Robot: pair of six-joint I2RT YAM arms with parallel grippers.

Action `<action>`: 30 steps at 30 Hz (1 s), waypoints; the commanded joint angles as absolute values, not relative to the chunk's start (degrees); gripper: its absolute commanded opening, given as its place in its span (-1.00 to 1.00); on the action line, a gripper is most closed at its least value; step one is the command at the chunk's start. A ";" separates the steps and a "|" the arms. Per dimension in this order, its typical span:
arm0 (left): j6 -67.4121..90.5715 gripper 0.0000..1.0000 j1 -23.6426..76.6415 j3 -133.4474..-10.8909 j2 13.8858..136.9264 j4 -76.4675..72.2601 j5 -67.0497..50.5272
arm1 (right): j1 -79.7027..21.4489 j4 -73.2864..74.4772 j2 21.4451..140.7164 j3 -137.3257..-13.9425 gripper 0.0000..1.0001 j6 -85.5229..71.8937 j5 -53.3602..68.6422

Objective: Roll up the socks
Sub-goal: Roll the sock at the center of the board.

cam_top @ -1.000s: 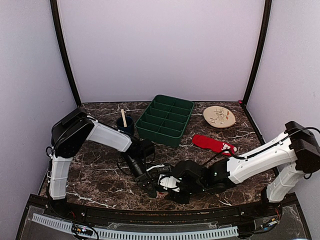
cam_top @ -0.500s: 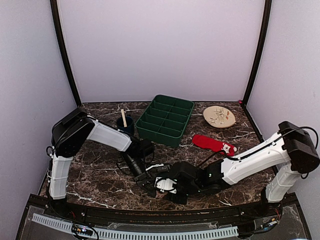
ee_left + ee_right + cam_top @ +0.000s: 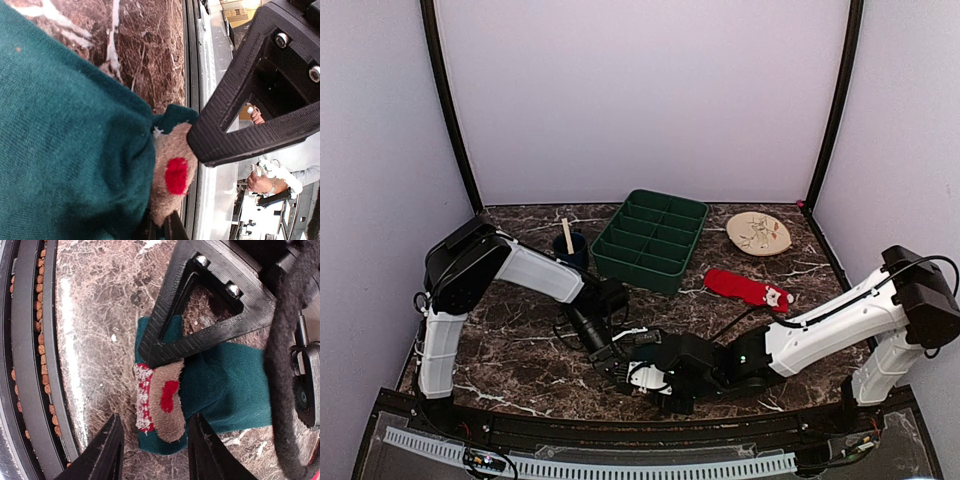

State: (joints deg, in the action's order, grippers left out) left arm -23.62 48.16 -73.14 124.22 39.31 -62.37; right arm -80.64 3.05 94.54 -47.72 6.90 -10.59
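One teal sock: left fingers clenched on it; right fingers parted, straddling its toe end.

The teal sock bears a tan, red-spotted patch; the red sock, white patches; the tray is green.

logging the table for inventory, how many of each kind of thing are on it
socks: 2 (teal sock, red sock)
tray: 1
plate: 1
cup: 1
stick: 1
total: 6
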 commanded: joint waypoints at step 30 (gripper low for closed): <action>-21.22 -0.77 47.90 -73.28 124.06 38.79 -61.34 | -78.00 0.56 99.71 -45.57 -1.00 2.34 -6.18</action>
